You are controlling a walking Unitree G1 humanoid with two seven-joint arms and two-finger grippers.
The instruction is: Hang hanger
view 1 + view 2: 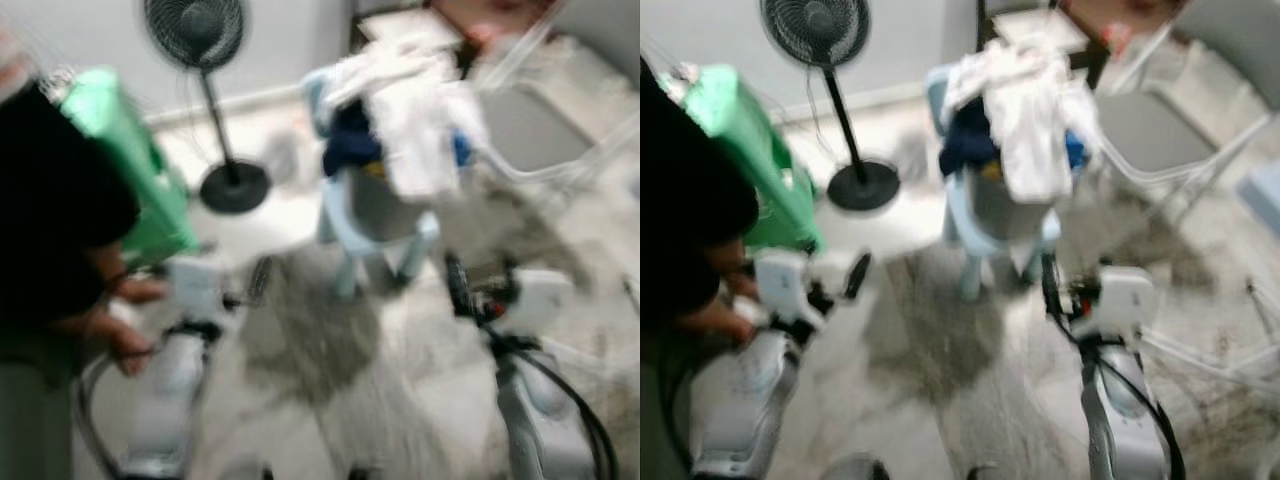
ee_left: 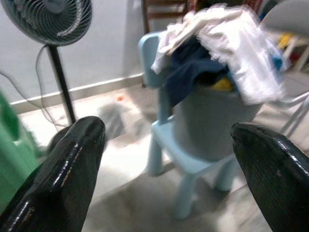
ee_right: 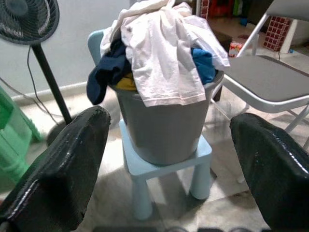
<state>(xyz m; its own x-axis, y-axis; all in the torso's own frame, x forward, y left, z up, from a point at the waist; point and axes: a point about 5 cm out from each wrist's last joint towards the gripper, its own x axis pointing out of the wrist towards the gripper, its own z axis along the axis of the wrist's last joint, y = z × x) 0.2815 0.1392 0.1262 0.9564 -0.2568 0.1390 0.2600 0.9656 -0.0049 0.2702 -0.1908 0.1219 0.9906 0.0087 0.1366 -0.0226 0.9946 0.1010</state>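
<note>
Task looks barely started: no hanger can be made out, head views too blurred. Ahead, a bucket (image 3: 161, 128) heaped with clothes (image 3: 159, 53) on a small stool (image 3: 166, 166), then a folding chair. A person's hand (image 1: 125, 335) touches the left arm. Left end effector (image 2: 166, 169) and right end effector (image 3: 169, 179) both spread wide, empty.

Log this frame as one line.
left pincer open, empty | right pincer open, empty | both face laundry bucket on blue chair | person's hand at left arm | no hanger visible
</note>
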